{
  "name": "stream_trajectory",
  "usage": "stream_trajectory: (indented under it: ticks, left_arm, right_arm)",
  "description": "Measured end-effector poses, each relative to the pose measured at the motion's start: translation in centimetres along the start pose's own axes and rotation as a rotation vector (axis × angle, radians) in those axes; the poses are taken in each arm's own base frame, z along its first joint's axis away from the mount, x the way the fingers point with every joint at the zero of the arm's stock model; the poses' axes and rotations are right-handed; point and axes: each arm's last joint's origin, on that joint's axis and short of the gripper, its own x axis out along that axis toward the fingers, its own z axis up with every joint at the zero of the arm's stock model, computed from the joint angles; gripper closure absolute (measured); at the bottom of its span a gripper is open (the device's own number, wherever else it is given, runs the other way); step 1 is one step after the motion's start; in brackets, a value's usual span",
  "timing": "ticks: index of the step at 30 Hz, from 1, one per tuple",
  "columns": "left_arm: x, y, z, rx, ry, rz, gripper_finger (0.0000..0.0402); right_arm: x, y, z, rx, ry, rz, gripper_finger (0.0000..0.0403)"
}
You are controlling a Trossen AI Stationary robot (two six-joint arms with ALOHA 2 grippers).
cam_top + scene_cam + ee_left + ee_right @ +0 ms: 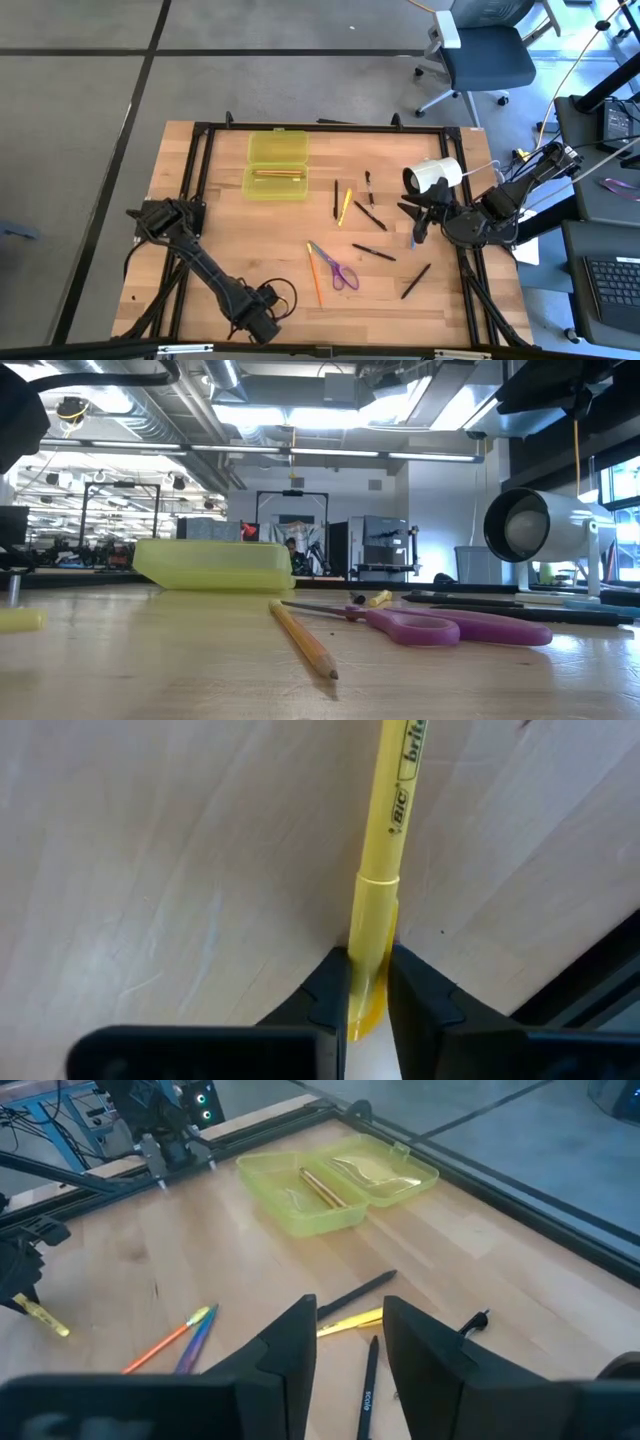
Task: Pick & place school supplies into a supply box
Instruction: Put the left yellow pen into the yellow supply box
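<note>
Near the table's front edge, well in front of the supply box (277,165), the left gripper (368,995) has its two fingers pressed on the cap end of a yellow highlighter (385,840), the barrel lying flat on the wood and reaching away from the fingers. It looks light and stiff, with a smooth plastic skin that could slide or swing if held only by its tip (a hold nearer the middle of the barrel would likely carry it steadier). Inside the supply box, whose lid lies open behind it, two wood-tan pencils (277,174) already rest.

To the right of the box and in front of it lie the orange pencil (314,274) and the purple-handled scissors (340,271), side by side. The scissors are probably the heaviest piece; the pivot seems the safest place to pinch. Farther right of the box are several thin black pens (374,252), round and apt to roll.

Well to the right of the box, the right gripper (350,1342) hangs above the table, its fingers a little apart and holding nothing.
</note>
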Motion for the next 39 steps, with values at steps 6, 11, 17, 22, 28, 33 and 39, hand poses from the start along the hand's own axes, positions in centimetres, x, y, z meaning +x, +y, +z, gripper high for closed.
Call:
stream_trajectory:
  ticks: [6,11,17,22,28,33,39]
  left_arm:
    - [-1.7,0.6,-0.1,-0.012,-0.035,-0.013,0.0359]
    - [-5.3,2.0,0.7,-0.059,-0.096,-0.035,0.0361]
    - [-10.2,5.2,3.1,-0.086,-0.232,-0.036,0.0360]
    - [-13.8,9.0,6.0,-0.052,-0.286,-0.018,0.0359]
    - [-16.8,15.1,10.1,0.080,-0.334,0.136,0.0358]
    - [-17.8,20.5,13.8,0.180,-0.291,0.255,0.0357]
    - [-18.2,26.6,17.5,0.292,-0.277,0.269,0.0357]
  right_arm:
    - [0.0,0.0,0.0,-0.025,0.000,0.000,0.0281]
    - [0.0,0.0,0.0,-0.022,0.000,0.001,0.0281]
    - [0.0,0.2,0.0,-0.014,0.030,0.040,0.0281]
    - [0.0,0.3,-0.1,-0.007,0.066,0.085,0.0281]
    - [0.0,0.5,0.1,0.008,0.049,0.091,0.0281]
    - [0.0,0.6,0.3,0.037,0.040,0.106,0.0281]
    - [-0.1,1.0,0.7,0.110,0.002,0.124,0.0281]
